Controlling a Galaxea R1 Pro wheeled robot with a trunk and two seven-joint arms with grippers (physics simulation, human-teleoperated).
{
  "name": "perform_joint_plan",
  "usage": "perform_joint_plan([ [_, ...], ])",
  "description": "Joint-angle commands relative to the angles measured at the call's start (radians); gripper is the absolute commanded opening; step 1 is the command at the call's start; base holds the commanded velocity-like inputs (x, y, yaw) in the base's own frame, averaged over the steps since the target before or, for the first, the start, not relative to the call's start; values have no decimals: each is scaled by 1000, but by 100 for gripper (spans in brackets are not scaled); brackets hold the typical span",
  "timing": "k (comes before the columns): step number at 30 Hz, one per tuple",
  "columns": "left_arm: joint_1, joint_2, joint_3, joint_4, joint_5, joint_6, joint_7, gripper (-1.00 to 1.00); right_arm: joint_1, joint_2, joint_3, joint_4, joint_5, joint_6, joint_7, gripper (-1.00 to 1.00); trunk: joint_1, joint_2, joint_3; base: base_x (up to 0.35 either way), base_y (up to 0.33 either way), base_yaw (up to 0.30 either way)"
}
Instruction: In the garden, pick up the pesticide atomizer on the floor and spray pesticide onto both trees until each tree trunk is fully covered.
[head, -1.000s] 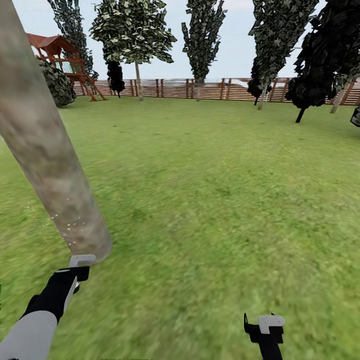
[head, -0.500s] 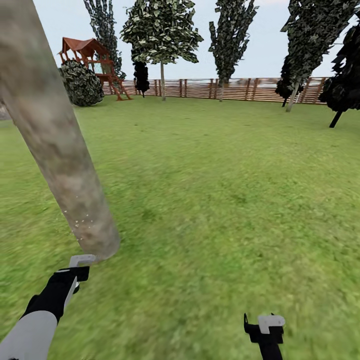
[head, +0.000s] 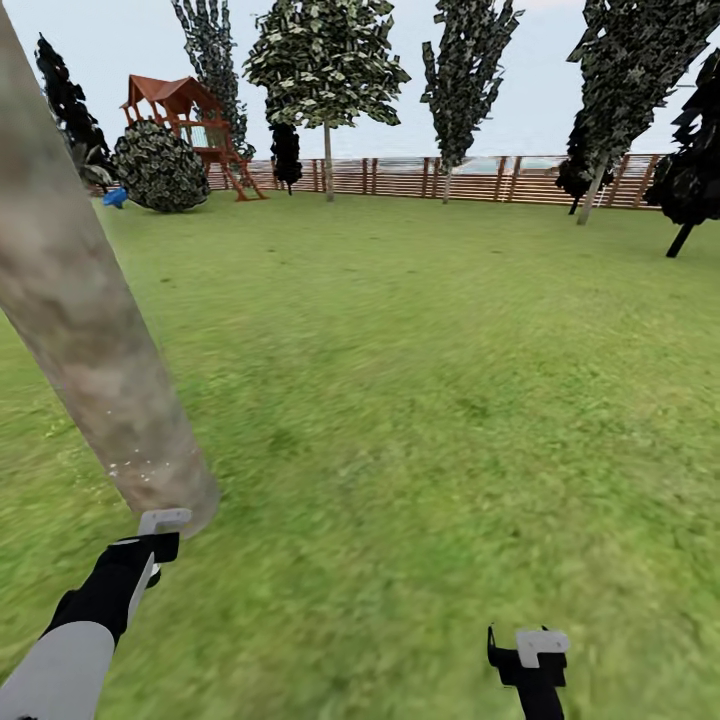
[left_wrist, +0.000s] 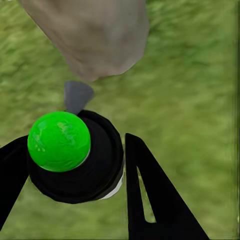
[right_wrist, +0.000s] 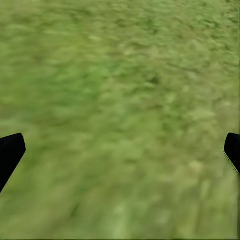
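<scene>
A thick mottled grey-brown tree trunk (head: 90, 340) leans across the left of the head view, its base on the grass. Fine white specks of pesticide (head: 140, 465) dot the bark near that base. My left gripper (head: 160, 530) sits just below the base and is shut on the pesticide atomizer (left_wrist: 97, 170), a small black bottle with a bright green cap (left_wrist: 59, 141), aimed at the trunk (left_wrist: 95, 35). Low at the right, my right gripper (head: 528, 650) hangs open over bare grass (right_wrist: 120, 100). A second tree (head: 327, 70) with a thin bare trunk stands far off by the fence.
Green lawn (head: 450, 380) stretches ahead to a reddish-brown slat fence (head: 480, 180). A wooden playhouse (head: 185, 120), a round bush (head: 160, 170) and a bit of blue slide (head: 116, 197) are at the far left. Dark narrow trees (head: 690, 160) line the right.
The head view has swung, so the far scenery shifted right and the blue slide came into sight. The trunk now sits slightly further left. Both grippers hold their places in the picture.
</scene>
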Motion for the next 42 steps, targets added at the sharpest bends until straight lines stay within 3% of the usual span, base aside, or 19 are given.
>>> perform_joint_plan([
  [1,-1,-1,2,-2,-6,5,-2,-100,-1,0,-5,1,11,-2,-6,100,0,0,-1,170,-229,80],
  [14,-1,-1,2,-2,-6,5,-1,-100,-1,1,-5,1,11,-2,-6,100,0,0,-1,176,-229,250],
  [20,-1,-1,2,-3,-6,5,-1,-100,-1,0,-5,1,11,-2,-6,100,0,0,-1,210,-211,45],
  [30,-1,1,4,-5,-7,5,1,-100,-1,1,-5,1,11,-2,-6,100,0,0,-1,-62,-268,100],
  [32,-1,4,15,-7,-8,5,1,-100,-1,0,-5,1,11,-2,-6,100,0,0,-1,-107,-271,270],
  [34,-1,7,58,-10,-9,5,1,-100,-1,1,-5,1,11,-2,-6,100,0,0,-1,-42,-271,276],
  [42,-1,3,69,-10,-12,3,14,-100,-1,1,-5,1,11,-2,-6,100,0,0,-1,121,-240,277],
])
